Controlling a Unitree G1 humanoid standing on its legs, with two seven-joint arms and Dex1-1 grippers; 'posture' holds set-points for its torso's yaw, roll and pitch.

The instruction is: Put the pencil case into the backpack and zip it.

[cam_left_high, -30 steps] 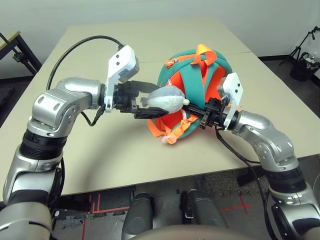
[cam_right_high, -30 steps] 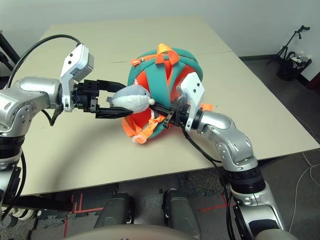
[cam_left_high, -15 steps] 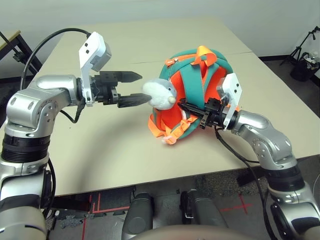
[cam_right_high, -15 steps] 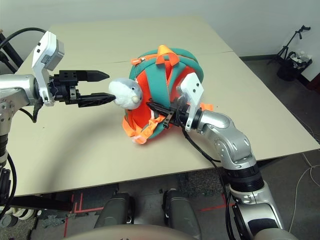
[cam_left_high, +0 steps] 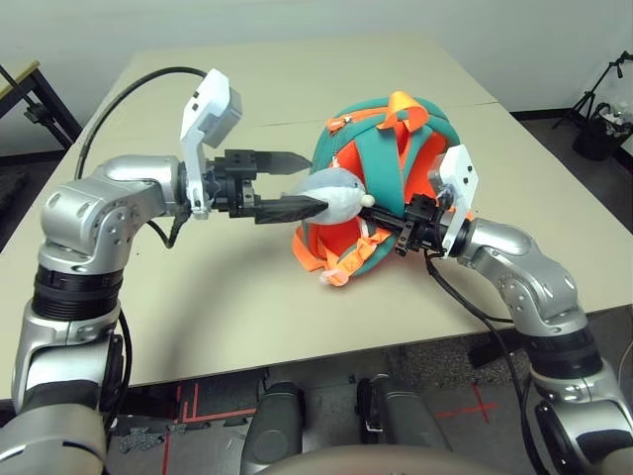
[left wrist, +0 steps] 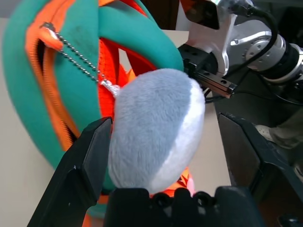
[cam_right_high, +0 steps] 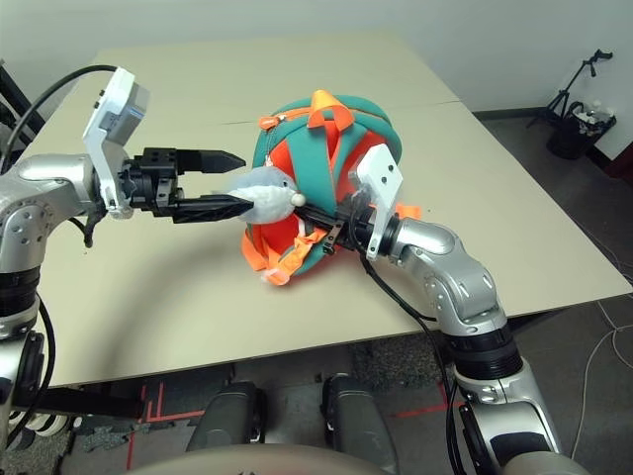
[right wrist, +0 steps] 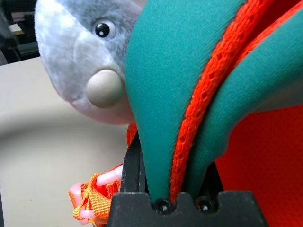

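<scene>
The backpack (cam_left_high: 381, 183) stands on the beige table (cam_left_high: 198, 287), a little right of the middle, its teal straps and orange webbing facing the robot. The right gripper (cam_left_high: 381, 213) reaches in from the right, level with the table, and is closed narrowly on a teal strap (right wrist: 189, 94) of the backpack, which runs down between its two black fingers in the right wrist view. A grey-and-white plush toy (cam_left_high: 336, 196) hangs by a bead chain (left wrist: 78, 59) from the backpack's left side. The left gripper (cam_left_high: 292, 183) comes in from the left with its fingers spread wide; the plush toy sits between them, and the far finger is right beside the toy, though whether it really presses on it is hard to judge. The near finger stands clear of the toy. The pencil case is probably inside the backpack, but that cannot be told.
</scene>
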